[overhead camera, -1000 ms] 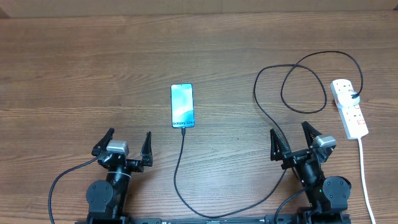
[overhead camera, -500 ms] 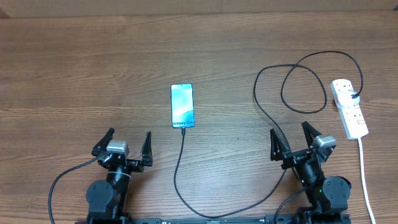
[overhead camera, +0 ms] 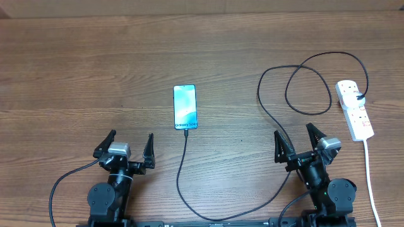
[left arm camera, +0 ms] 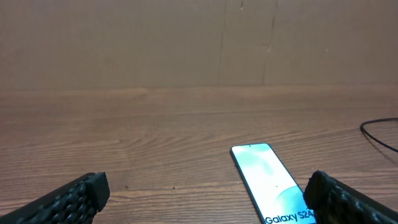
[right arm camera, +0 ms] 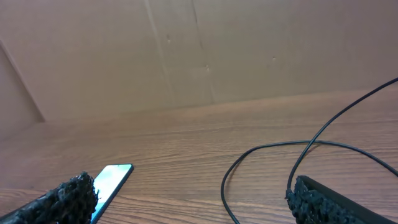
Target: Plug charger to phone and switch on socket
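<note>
The phone [overhead camera: 185,107] lies flat on the wooden table, screen up, reading "Galaxy S24"; it also shows in the left wrist view [left arm camera: 272,182] and the right wrist view [right arm camera: 111,182]. The thin black charger cable [overhead camera: 181,170] meets the phone's near end, runs toward the table's front edge, then loops widely at the right [right arm camera: 264,152] to the black plug in the white socket strip [overhead camera: 355,110]. My left gripper [overhead camera: 127,146] is open and empty, near the front edge left of the phone. My right gripper [overhead camera: 297,140] is open and empty, with the cable passing close beside it.
The strip's thick white cord [overhead camera: 370,183] runs down the right side to the table's front edge. A brown cardboard wall [left arm camera: 199,43] stands behind the table. The black cable curves across the wood between the two arms, and bare wood lies behind the phone.
</note>
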`<state>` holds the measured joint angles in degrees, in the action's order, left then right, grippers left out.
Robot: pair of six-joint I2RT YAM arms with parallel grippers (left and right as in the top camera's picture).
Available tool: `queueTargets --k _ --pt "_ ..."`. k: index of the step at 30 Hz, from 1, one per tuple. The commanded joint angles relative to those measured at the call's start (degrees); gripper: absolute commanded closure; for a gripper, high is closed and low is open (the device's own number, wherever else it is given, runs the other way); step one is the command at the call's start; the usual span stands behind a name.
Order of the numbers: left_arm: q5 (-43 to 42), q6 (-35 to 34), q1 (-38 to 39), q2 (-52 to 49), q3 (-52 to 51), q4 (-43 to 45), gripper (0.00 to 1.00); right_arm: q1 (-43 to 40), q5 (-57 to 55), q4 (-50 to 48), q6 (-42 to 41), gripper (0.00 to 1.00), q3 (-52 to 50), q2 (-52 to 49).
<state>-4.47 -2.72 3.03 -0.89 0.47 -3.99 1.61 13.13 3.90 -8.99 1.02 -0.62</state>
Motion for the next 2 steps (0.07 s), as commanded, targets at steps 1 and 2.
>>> queueTargets --k 1,2 --pt "0.44 1.46 0.39 0.61 -0.17 -0.22 0.00 0.31 0.02 -0.35 0.09 0.00 -0.55 0.46" --pt "0.44 1.44 0.39 0.61 -0.17 -0.22 0.00 0.31 0.02 -0.35 0.09 0.00 -0.55 0.46"
